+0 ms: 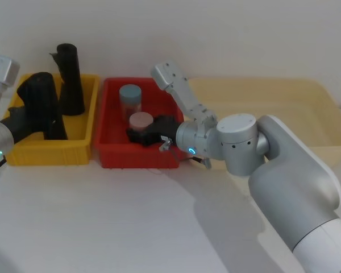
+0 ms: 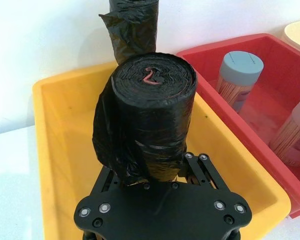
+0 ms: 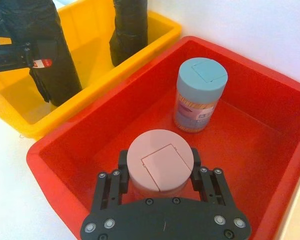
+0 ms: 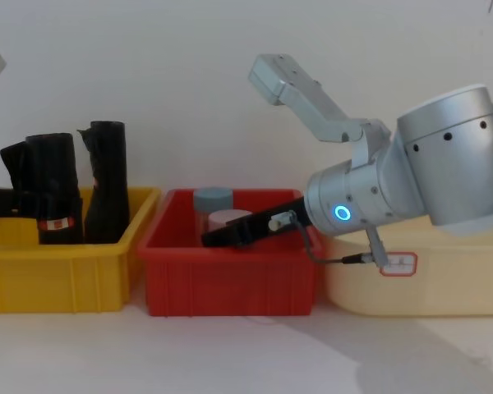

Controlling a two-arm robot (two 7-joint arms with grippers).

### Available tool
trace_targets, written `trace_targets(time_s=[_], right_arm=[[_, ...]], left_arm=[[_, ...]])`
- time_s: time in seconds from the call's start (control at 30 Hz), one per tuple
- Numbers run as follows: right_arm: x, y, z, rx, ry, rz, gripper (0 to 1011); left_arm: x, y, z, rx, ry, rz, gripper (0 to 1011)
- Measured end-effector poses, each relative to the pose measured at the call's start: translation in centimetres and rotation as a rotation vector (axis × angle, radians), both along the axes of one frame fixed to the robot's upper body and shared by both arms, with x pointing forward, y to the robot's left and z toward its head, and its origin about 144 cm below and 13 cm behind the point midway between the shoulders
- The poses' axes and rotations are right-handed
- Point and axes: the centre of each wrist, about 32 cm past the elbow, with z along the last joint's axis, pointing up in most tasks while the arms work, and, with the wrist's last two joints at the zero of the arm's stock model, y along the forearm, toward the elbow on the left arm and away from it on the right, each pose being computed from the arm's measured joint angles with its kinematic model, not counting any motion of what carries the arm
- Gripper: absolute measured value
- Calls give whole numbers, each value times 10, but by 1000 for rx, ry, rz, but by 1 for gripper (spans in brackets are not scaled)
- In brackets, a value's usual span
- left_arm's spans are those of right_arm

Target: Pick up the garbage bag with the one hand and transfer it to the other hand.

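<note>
Grip first: at the far left, the left gripper is pinched across the lower part of the garbage bag, about level with its red-and-white label. The roll stands upright in the yellow bin, in front of a slimmer roll near the back wall. Its bottom end is below the bin's rim. To do this step well, I would raise it straight up until that end is over the rim, keeping it off the slimmer roll, and only then carry it rightward. A loose flap of plastic hangs down one side, so the hold should stay on the solid core.

In the red bin next door, the right gripper sits around a pink-lidded jar, with a blue-lidded jar behind. I cannot tell whether it squeezes the jar or merely straddles it. It must have a firm grip there and lift the jar out of the red bin. A cream tub lies farthest right.
</note>
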Motion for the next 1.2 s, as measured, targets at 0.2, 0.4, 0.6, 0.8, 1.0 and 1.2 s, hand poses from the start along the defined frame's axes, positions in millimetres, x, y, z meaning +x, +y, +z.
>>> trace_targets(time_s=[0.2, 0.4, 0.6, 0.8, 1.0, 1.2], right_arm=[[0, 0, 0, 1, 2, 1, 664], [-2, -2, 1, 10, -13, -4, 664], [-8, -6, 5, 25, -64, -27, 664], [-17, -14, 12, 48, -137, -67, 664], [-26, -26, 21, 76, -218, -131, 664], [-34, -41, 28, 102, -287, -210, 664]], left_arm=[[0, 0, 0, 0, 0, 0, 402], [0, 0, 0, 0, 0, 0, 402], [0, 0, 0, 0, 0, 0, 402], [0, 0, 0, 0, 0, 0, 402], [0, 0, 0, 0, 0, 0, 402], [0, 0, 0, 0, 0, 0, 402]])
